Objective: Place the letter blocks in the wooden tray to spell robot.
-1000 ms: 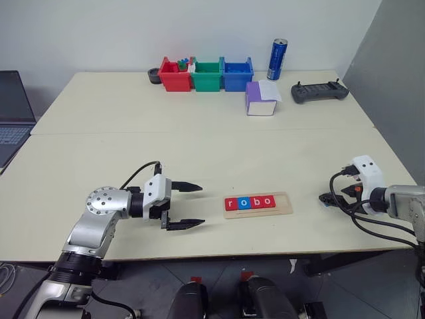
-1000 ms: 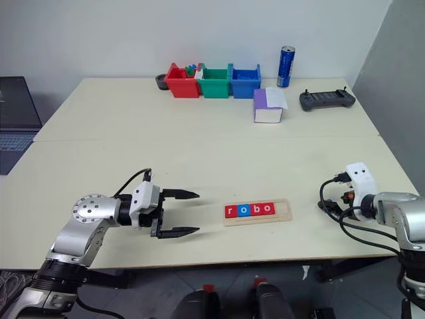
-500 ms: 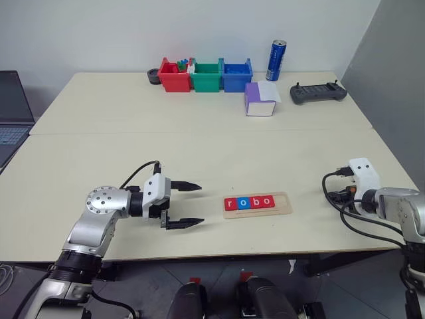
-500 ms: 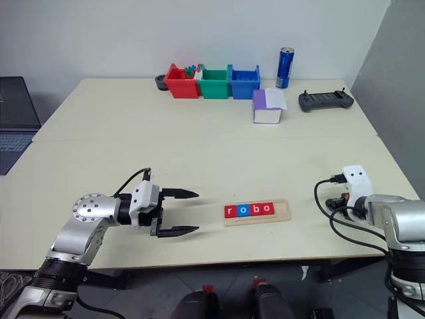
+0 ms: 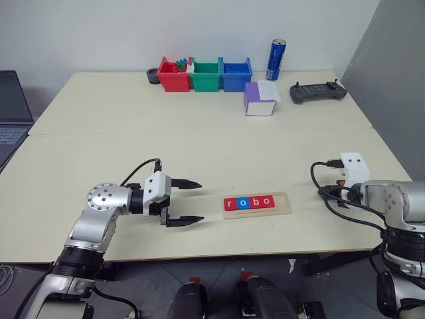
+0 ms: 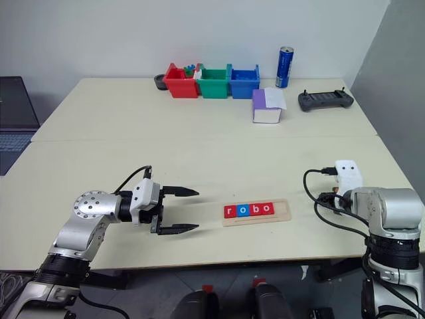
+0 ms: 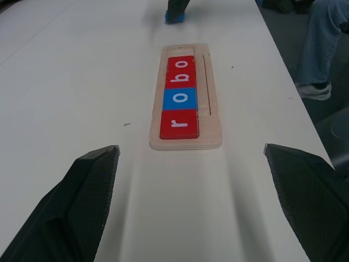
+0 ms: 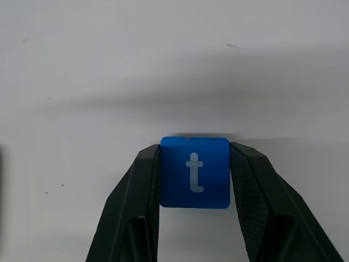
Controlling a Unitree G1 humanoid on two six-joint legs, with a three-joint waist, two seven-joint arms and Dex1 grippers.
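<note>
Blue "t" block (image 8: 194, 172) sat pinched between my right end effector (image 8: 194, 174) fingers; left end effector (image 5: 192, 202) stayed spread before the wooden tray (image 5: 257, 203).

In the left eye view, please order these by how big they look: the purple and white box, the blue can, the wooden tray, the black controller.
1. wooden tray
2. black controller
3. purple and white box
4. blue can

Controller and box look close; the tray is nearer the camera.

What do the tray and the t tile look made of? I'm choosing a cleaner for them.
The wooden tray looks like pale unfinished wood: matte, layered edge, possibly plywood. The blue t tile, between the right gripper's fingers, has a smooth, even matte face; painted wood or plastic, unclear.
</note>
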